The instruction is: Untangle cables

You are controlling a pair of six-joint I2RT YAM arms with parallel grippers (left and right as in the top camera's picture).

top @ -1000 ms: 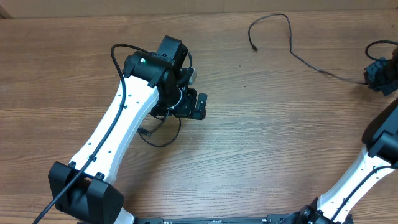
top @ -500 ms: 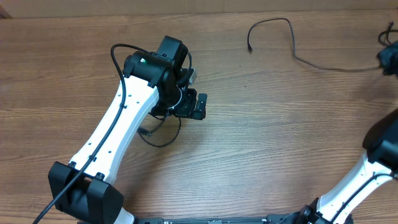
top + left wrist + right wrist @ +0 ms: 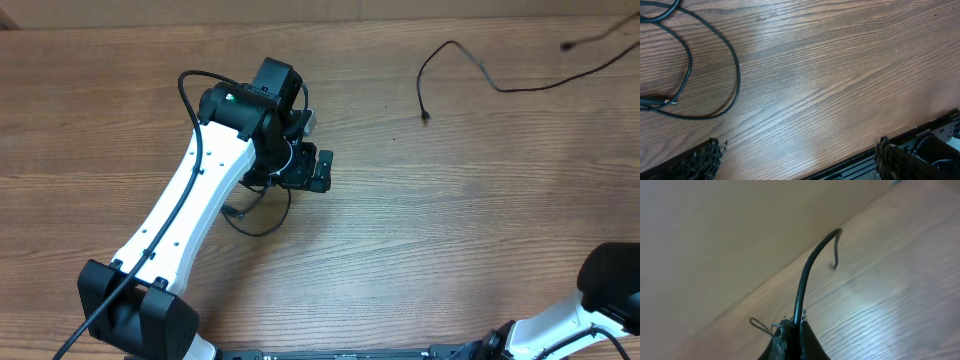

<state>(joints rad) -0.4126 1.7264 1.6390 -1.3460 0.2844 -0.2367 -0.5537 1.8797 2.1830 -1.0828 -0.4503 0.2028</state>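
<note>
The right arm has lifted its claw high above the worktop; a second ago it sat low, just inside the right edge, and now the overhead view shows only its base at the near right corner. The right gripper (image 3: 792, 330) is clenched on the long strand (image 3: 450, 43), which rises out from between its fingers in the wrist view. That pull has dragged the strand along. Its free plug end lay nearer the far edge a moment ago, and it now sits further right and closer in, with the rest trailing off toward the far right corner.

The left arm has not budged. The left gripper (image 3: 797, 162) hangs released, jaws wide apart and holding nothing, over bare wood near the middle of the worktop. The looped cable (image 3: 738, 77) lies flat just beside it, with its plug resting inside the curve.

The two cords now lie well apart, with no crossing that I can see. To my eye the separating is mostly done, and what remains is laying the pulled strand down straight.
</note>
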